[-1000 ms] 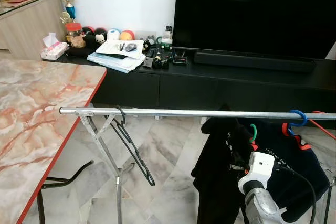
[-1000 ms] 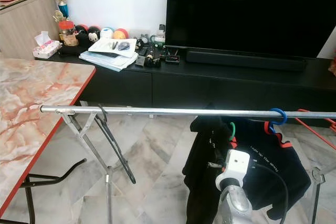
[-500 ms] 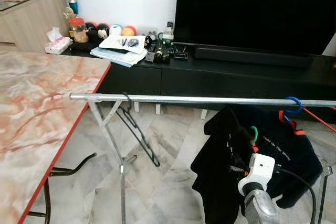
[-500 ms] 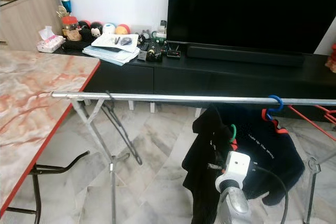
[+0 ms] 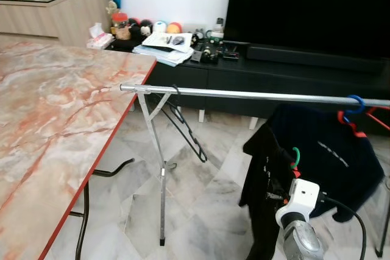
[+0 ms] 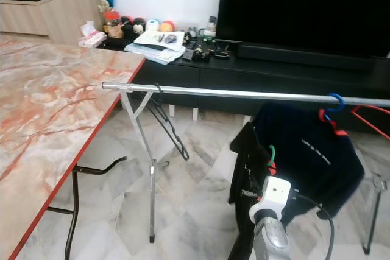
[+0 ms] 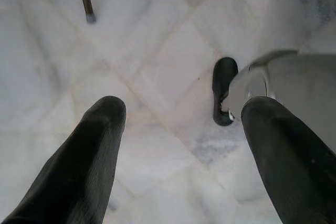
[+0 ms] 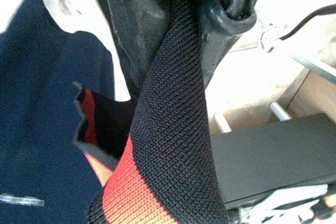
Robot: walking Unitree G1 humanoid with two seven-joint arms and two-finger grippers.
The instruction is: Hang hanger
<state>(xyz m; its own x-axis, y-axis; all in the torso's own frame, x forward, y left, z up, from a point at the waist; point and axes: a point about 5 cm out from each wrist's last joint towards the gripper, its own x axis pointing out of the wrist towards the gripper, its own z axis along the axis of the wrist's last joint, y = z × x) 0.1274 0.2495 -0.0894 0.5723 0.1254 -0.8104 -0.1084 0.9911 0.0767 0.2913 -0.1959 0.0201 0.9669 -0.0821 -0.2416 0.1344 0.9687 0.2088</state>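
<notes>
A metal rail (image 5: 256, 95) runs across the middle of the frame, with a bare black hanger (image 5: 186, 127) hooked near its left end, dangling tilted beside the marble table (image 5: 55, 108). At lower right, the right gripper (image 8: 173, 51) is clamped on a black garment (image 5: 268, 181) that carries a green hanger (image 5: 295, 155); a blue-hooked dark shirt (image 5: 341, 150) hangs behind. The left gripper (image 7: 178, 145) points at the floor (image 7: 157, 51), its 2 fingers (image 7: 94, 150) spread apart.
</notes>
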